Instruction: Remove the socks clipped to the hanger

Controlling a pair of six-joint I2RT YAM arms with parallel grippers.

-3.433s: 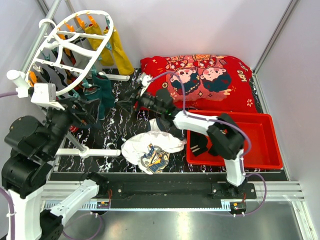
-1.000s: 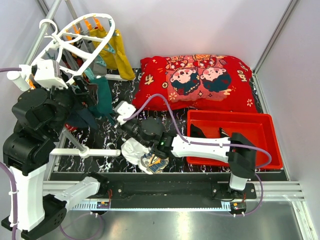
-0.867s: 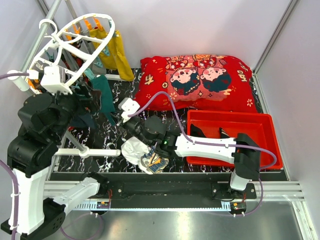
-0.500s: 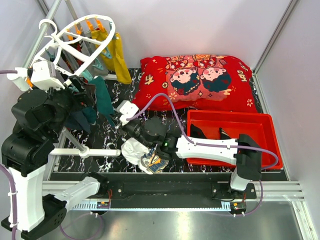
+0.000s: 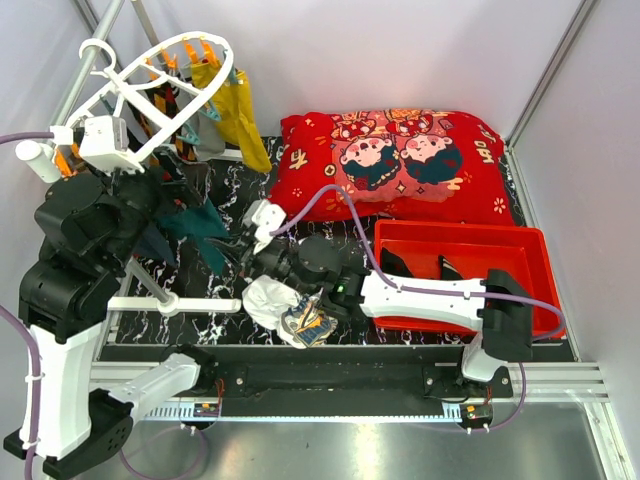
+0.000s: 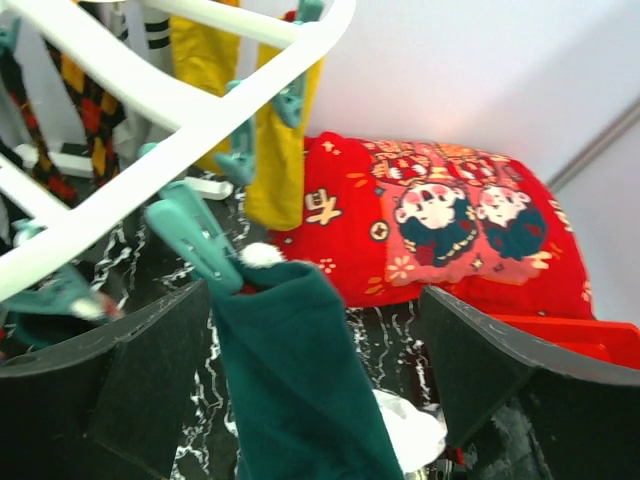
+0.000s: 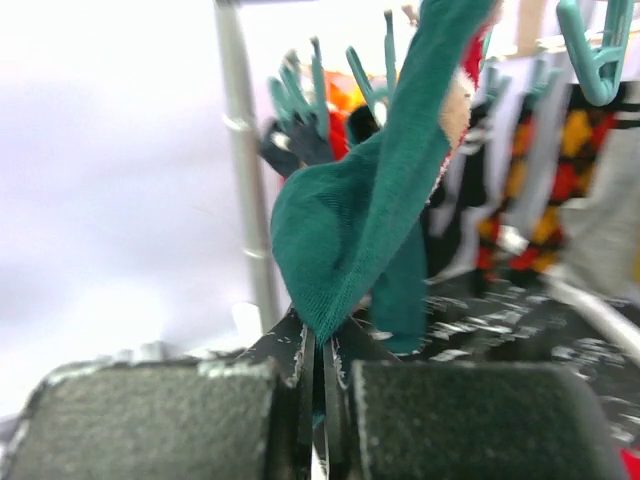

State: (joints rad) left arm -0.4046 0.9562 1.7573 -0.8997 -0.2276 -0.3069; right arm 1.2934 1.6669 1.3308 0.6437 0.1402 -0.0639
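Note:
The white oval hanger point(image 5: 150, 75) hangs tilted at the back left with orange and teal clips. Mustard-yellow socks point(image 5: 238, 110) and striped ones hang from it. A dark teal sock point(image 6: 290, 380) hangs from a teal clip point(image 6: 195, 240), still pinched at its top. My left gripper point(image 6: 315, 330) is open, its jaws standing on either side of that sock just below the clip. My right gripper point(image 7: 325, 345) is shut on the lower tip of the same teal sock point(image 7: 370, 200), which stretches up from it toward the hanger.
The grey metal rail point(image 5: 95, 40) carries the hanger, and its white stand foot point(image 5: 165, 302) lies on the marbled mat. A white cloth heap point(image 5: 272, 298) sits at front centre. A red cushion point(image 5: 400, 160) lies behind a red tray point(image 5: 520, 300) holding dark socks.
My right arm rose toward the hanger and its gripper shut on the teal sock's tip. My left arm stayed beside the hanger, which tilted and swung.

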